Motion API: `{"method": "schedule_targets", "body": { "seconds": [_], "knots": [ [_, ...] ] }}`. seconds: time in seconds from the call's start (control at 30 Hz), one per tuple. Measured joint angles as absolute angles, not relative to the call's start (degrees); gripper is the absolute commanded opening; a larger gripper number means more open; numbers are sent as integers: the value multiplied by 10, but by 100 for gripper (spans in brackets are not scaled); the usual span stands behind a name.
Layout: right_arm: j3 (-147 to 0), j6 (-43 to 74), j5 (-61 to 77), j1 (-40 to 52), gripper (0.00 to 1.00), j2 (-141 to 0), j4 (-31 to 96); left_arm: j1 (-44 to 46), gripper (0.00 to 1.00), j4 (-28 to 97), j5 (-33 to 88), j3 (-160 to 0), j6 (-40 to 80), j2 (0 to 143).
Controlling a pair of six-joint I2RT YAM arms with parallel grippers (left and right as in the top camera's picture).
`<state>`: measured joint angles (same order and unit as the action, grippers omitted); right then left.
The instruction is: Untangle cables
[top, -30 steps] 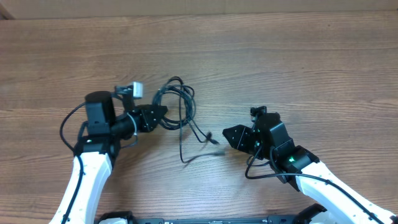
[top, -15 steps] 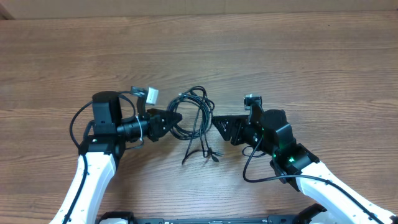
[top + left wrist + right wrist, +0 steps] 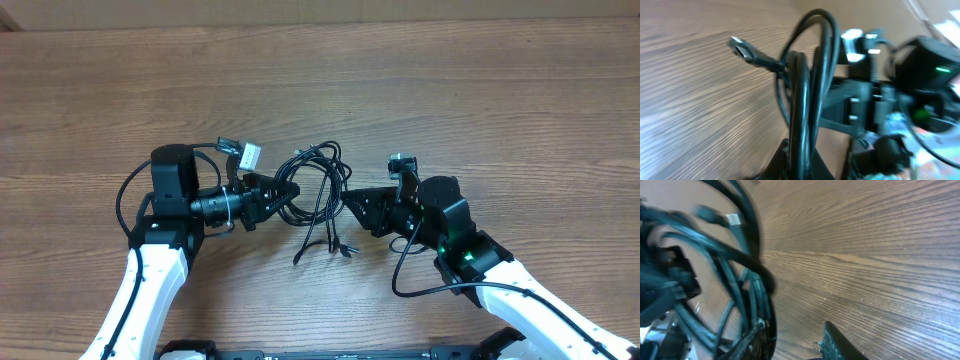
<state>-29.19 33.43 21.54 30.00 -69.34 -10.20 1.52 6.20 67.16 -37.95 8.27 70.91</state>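
Your left gripper (image 3: 287, 191) is pinching fully closed on the cables (image 3: 318, 186). In the overhead view you're watching its tip pointing right, into the left side of the bundle. On the left wrist camera, a thick black loop is rising straight out from between those closed fingers. One plug end (image 3: 742, 49) is sticking out to the upper left of that loop, over the wood grain.

Moving right, the bundle is hanging in the air over the middle of the table (image 3: 480, 90), directly between your two grippers. The cords are looping and crossing over one another there, not lying apart. Two loose tails (image 3: 300, 255) are trailing down from the bundle toward the robot's side of the table, spreading apart as they go.

Further right, your right gripper (image 3: 350, 203) is pointing left, and its tip is meeting the right side of the bundle, so the two grippers are facing each other with the cords between them. On the right wrist camera its fingers (image 3: 835, 342) are standing partly apart, with bare wood showing in the gap. The cords are bunching against the finger on the left of that view, close and blurred. You're not seeing any strand clamped between the two.
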Motion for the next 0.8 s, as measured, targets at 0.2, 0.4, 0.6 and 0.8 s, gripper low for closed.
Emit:
{"method": "schedule_targets", "body": {
  "seconds": [0.2, 0.4, 0.6, 0.8],
  "knots": [
    [-292, 334, 212, 307, 35, -693, -130, 25, 5, 17, 757, -380, 68, 709],
    [-292, 341, 161, 349, 38, -697, -128, 67, 4, -42, 782, -380, 79, 709],
    [-292, 369, 81, 366, 45, -728, -68, 93, 4, -220, 810, -378, 163, 709],
    [-291, 387, 37, 344, 54, -734, -34, 83, 4, -327, 828, -379, 255, 708]
  ]
}}
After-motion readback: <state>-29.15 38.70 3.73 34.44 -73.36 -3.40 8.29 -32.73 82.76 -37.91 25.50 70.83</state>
